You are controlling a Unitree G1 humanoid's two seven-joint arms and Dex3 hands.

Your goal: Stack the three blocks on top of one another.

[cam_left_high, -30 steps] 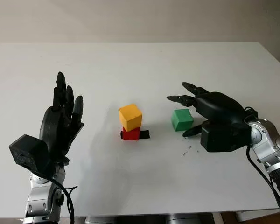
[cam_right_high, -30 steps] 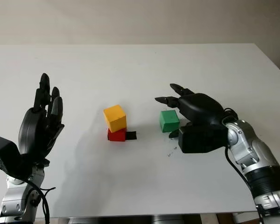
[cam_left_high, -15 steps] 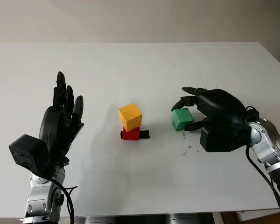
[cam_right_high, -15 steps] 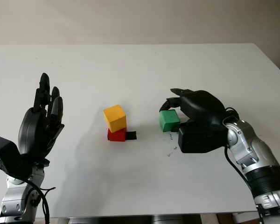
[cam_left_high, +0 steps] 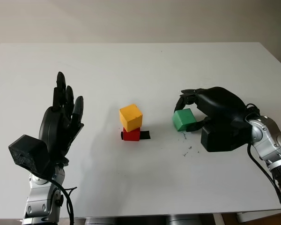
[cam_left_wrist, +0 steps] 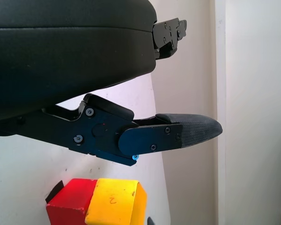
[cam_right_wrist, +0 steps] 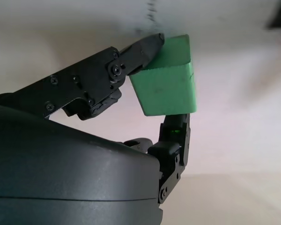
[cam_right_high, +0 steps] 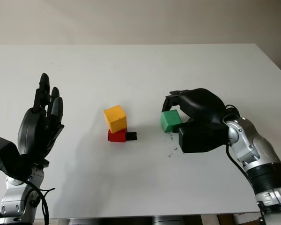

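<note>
Right of the yellow block (cam_left_high: 131, 116) stacked on the red block (cam_left_high: 131, 135), our right hand (cam_left_high: 214, 116) pinches the green block (cam_left_high: 184, 119) between its fingers (cam_right_wrist: 139, 53), left hand (cam_left_high: 61, 123) open, raised.

The right hand (cam_left_high: 193, 114), whose fingers stood wide around the small green cube-shaped block (cam_left_high: 183, 119) 1 second ago, has closed them onto it, with a fingertip (cam_right_wrist: 147, 47) pressed on 1 face and another on the opposite face. The block has shifted slightly within that grip and still rests on the white surface (cam_left_high: 145, 187).
</note>
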